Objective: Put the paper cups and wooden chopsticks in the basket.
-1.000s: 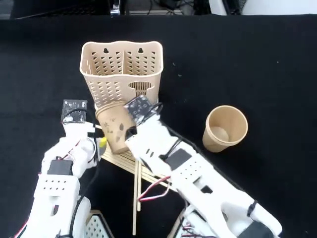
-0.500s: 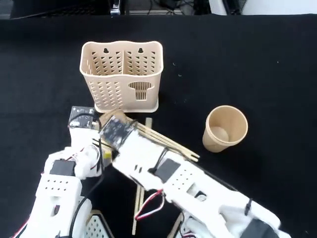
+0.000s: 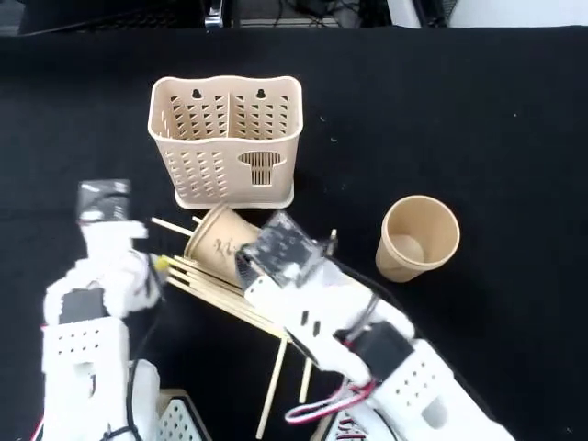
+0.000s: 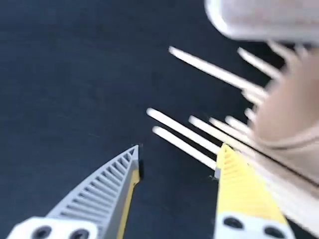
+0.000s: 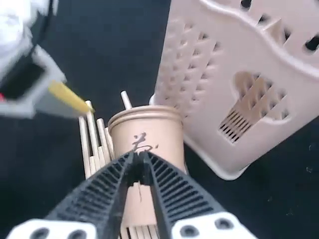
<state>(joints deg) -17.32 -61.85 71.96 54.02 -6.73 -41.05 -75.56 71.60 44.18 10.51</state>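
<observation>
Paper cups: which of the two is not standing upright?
The tipped cup beside the basket, lying over the chopsticks. The other cup stands upright, mouth up, apart from them.

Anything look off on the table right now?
Yes. One paper cup lies tipped on its side across the wooden chopsticks, just in front of the basket, while the other cup stands upright. The chopsticks are splayed loosely, not bundled.

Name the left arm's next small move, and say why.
Probably ease the left gripper forward and shut it on the wooden chopsticks: its jaws stand open with two stick ends lying between them, ungripped. The paper cup lies across the same bundle, so the lift should be gentle.
</observation>
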